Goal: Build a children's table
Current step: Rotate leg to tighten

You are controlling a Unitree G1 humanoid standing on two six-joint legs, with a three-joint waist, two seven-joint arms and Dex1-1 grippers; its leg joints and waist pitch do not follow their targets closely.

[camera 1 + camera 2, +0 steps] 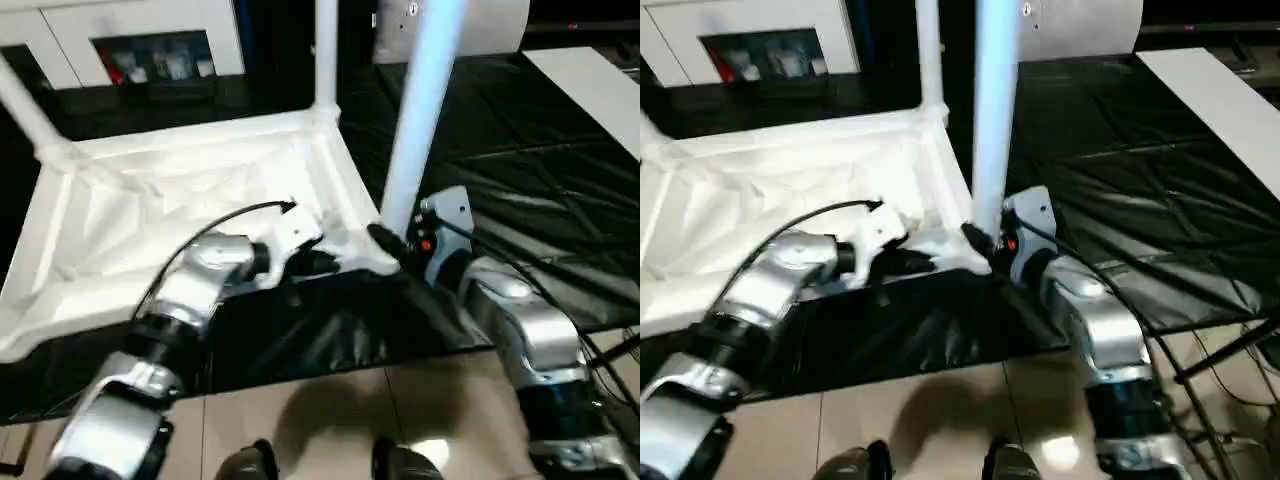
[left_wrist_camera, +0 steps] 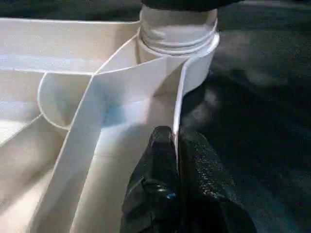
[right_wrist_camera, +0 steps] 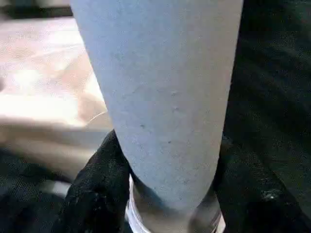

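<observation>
Right gripper is clamping the upright white leg near its collar, at the near corner socket of the upside-down tabletop lying on the black work table. Left gripper is pinching the tabletop's rim, fingers closed.

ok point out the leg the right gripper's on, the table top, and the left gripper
leg (image 1: 420, 110), left eye view, mid shaft
table top (image 1: 120, 215), left eye view, ribbed underside
left gripper (image 2: 176, 160), left wrist view, jaws shut on the top's side wall

Beige tiled floor — white cabinet behind
</observation>
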